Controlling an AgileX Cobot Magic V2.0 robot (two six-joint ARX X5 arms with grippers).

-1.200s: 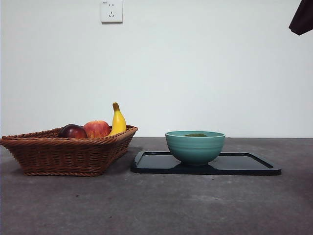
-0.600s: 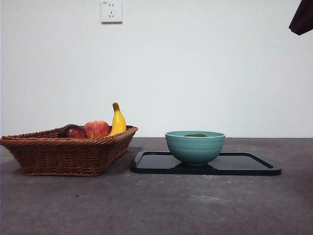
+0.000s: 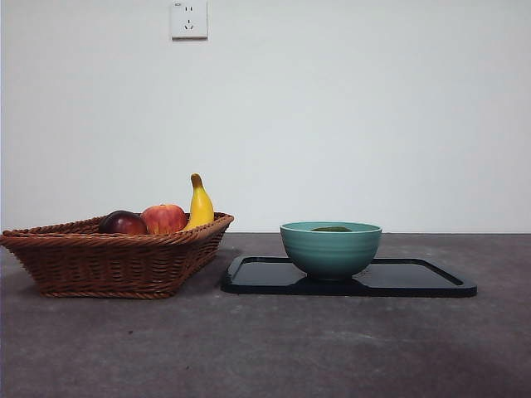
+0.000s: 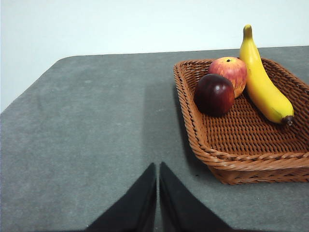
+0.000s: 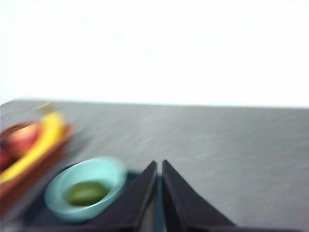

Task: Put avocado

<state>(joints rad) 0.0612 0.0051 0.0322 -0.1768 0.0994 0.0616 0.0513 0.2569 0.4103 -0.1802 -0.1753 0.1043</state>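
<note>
On the left, the brown woven basket (image 3: 116,253) holds a dark red round fruit (image 3: 123,222), a red apple (image 3: 164,218) and a yellow banana (image 3: 199,205). The left gripper (image 4: 158,186) waits beside it, squeezed closed and holding nothing. In the middle, the dull green avocado (image 5: 87,192) sits inside the teal round bowl (image 3: 331,248) on the black flat tray (image 3: 415,279). The right gripper (image 5: 159,186) is up high, closed and empty too. Not much looks risky. An arm swinging low could bump the bowl and roll the avocado onto the grey worktop (image 3: 274,348).
</note>
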